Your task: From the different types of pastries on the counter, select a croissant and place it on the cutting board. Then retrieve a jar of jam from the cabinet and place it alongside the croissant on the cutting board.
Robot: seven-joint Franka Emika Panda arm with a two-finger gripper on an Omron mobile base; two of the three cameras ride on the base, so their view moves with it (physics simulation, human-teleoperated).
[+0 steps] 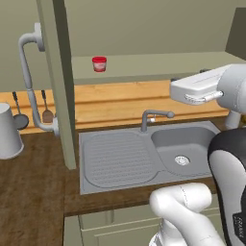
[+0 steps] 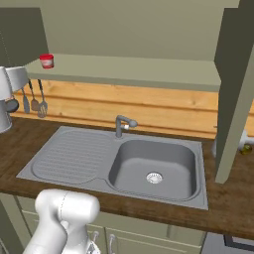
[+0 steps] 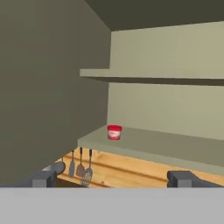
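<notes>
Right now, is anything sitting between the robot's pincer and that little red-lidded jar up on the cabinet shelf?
Nothing visible does. In the hand view the open pincer looks straight at the jam jar, which stands alone near the left end of the lower shelf, with open air between them. The cabinet door is swung aside.

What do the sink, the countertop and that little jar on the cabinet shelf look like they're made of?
Sink: brushed metal, probably steel; even matte grey with a ribbed drainboard.
Countertop: dark stained wood; grain streaks show.
Jar: unclear, maybe glass or plastic; red lid, pale red-tinted body.
</notes>
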